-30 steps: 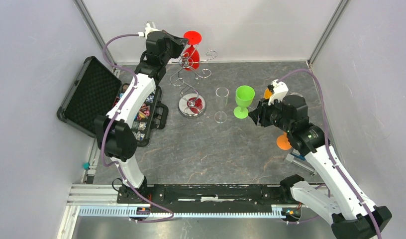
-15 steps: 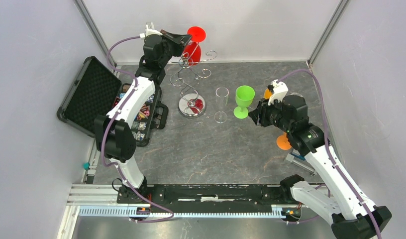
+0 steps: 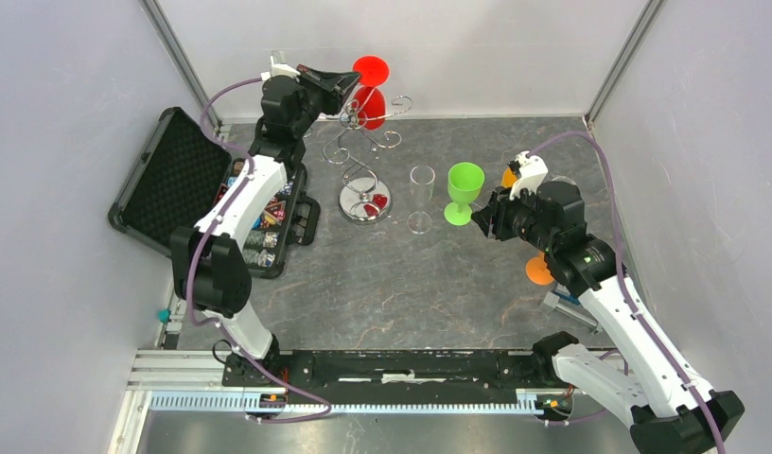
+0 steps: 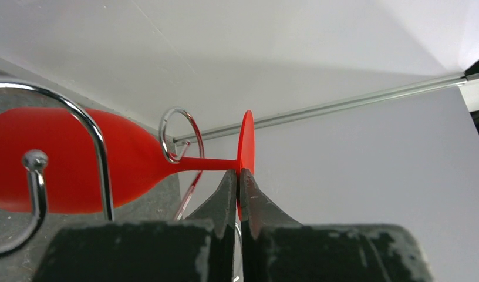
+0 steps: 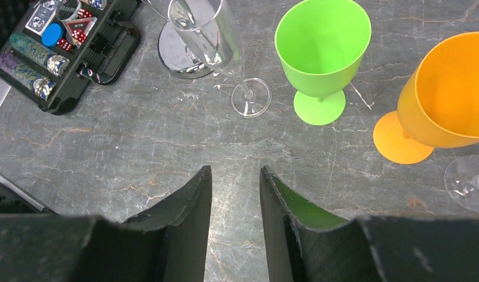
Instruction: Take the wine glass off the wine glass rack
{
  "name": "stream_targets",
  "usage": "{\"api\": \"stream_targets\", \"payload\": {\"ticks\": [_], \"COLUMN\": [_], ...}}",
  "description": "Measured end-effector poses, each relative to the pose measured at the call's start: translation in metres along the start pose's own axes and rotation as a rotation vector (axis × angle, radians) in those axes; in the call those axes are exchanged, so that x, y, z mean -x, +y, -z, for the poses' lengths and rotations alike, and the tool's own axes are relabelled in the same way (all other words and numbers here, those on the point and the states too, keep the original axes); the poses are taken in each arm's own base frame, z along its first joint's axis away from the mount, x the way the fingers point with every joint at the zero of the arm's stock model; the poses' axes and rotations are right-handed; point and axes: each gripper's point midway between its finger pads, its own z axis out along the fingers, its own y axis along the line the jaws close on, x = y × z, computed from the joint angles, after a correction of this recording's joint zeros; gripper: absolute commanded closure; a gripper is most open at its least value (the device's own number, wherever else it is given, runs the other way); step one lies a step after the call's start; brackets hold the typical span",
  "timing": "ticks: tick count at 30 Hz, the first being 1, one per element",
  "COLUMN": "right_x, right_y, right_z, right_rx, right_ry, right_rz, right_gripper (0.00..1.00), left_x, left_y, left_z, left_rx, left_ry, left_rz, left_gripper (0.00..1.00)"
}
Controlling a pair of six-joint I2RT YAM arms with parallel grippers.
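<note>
A red wine glass [image 3: 367, 99] hangs upside down on the chrome wine glass rack [image 3: 363, 151] at the back of the table. Its round foot [image 3: 370, 68] is on top. My left gripper [image 3: 347, 83] is shut on the edge of that foot. In the left wrist view the fingers [image 4: 228, 191] pinch the thin red foot [image 4: 246, 141], and the stem passes through a chrome loop [image 4: 179, 135] of the rack, bowl [image 4: 67, 158] to the left. My right gripper [image 5: 236, 176] is open and empty above the table, near the green glass [image 3: 464, 192].
A clear glass [image 3: 421, 197], a green glass and an orange glass [image 5: 445, 94] stand right of the rack's mirrored base [image 3: 364, 201]. Another clear glass foot [image 5: 469, 182] shows at far right. An open black case [image 3: 188, 184] with small items lies at left. An orange disc [image 3: 538, 270] lies by the right arm.
My left gripper and wrist have shifted slightly left and up with the red glass's foot held. The right arm has not moved.
</note>
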Motion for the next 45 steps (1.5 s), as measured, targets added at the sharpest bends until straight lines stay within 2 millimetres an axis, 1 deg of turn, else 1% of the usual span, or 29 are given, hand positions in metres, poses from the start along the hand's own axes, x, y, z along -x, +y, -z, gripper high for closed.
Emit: {"api": "stream_targets", "payload": {"ticks": [5,9,15,18,23,28,32,34,39,45], "right_x": [-0.003,-0.002,-0.001,0.0,0.001,0.001,0.002,0.004,0.01,0.025], "right_y": [0.0,0.0,0.0,0.001,0.001,0.001,0.002,0.003,0.006,0.015], "right_z": [-0.002,-0.002,0.001,0.001,0.003,0.003,0.005,0.005,0.008,0.016], "right_rx": [0.0,0.0,0.002,0.002,0.003,0.004,0.007,0.012,0.023,0.072], "right_ry": [0.004,0.002,-0.007,-0.009,-0.014,-0.016,-0.022,-0.03,-0.057,-0.147], "right_rz": [-0.008,-0.007,-0.005,-0.005,-0.004,-0.001,0.001,0.002,0.006,0.014], "right_gripper": [0.59,0.58,0.57,0.56,0.53,0.47,0.43,0.41,0.27,0.16], "left_x": [0.002,0.006,0.018,0.024,0.04,0.05,0.055,0.057,0.056,0.05], "left_y": [-0.022,-0.032,-0.033,-0.031,-0.029,-0.032,-0.042,-0.051,-0.072,-0.101], "left_z": [0.017,0.027,0.033,0.034,0.034,0.026,0.026,0.027,0.031,0.041], "left_rx": [-0.038,-0.038,-0.026,-0.021,-0.034,-0.106,-0.166,-0.202,-0.304,-0.439], "left_ry": [-0.002,-0.015,-0.05,-0.062,-0.087,-0.101,-0.113,-0.122,-0.117,-0.089], "left_rz": [-0.006,-0.019,-0.044,-0.056,-0.074,-0.098,-0.121,-0.134,-0.166,-0.218], "left_gripper": [0.98,0.98,0.98,0.98,0.98,0.98,0.98,0.98,0.98,0.98]}}
